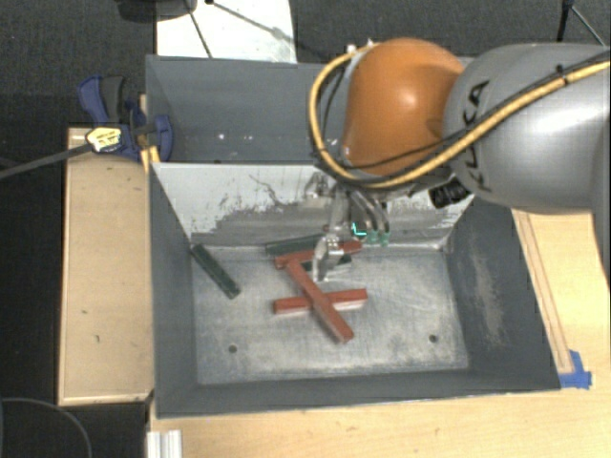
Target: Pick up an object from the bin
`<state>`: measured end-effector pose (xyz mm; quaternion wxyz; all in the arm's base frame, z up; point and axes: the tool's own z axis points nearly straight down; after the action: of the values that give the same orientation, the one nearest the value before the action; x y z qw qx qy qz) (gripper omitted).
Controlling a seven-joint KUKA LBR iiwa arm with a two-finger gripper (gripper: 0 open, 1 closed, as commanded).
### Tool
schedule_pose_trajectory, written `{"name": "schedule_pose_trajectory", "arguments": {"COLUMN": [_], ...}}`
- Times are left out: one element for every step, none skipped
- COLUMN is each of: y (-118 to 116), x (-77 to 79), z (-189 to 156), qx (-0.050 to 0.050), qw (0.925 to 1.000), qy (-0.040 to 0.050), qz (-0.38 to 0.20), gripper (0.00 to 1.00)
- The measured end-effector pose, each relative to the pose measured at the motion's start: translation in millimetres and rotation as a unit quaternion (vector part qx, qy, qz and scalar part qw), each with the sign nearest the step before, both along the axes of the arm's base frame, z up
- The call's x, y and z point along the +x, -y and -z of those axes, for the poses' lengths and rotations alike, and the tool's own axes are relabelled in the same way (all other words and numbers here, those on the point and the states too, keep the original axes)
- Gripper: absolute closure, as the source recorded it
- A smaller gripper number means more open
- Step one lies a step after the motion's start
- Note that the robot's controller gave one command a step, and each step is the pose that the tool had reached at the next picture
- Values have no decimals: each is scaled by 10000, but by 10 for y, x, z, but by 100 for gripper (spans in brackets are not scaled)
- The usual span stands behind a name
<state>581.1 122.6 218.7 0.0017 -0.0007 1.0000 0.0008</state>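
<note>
Red-brown crossed bars: gripper low at their far end, probably lining up pinch; opening, you cannot tell.

— What colour are the crossed sticks?
— Red-brown. The stick on the left is dark green.
— And the bin?
— Grey, with pale scratches. The arm is silver, its cover orange, its cable yellow.

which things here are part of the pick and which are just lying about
Job: gripper; slanting red-brown stick, its upper end nearest the gripper; grey bin.
Lying about: level red-brown stick crossing it; dark green stick by the back wall; dark green stick at the left.
</note>
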Motion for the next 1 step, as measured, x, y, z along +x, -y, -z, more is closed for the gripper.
{"name": "schedule_pose_trajectory", "arguments": {"y": [14], "x": [-43], "z": [516], "qx": [4], "qw": [10000], "qy": [28], "qz": [-58], "gripper": [0]}}
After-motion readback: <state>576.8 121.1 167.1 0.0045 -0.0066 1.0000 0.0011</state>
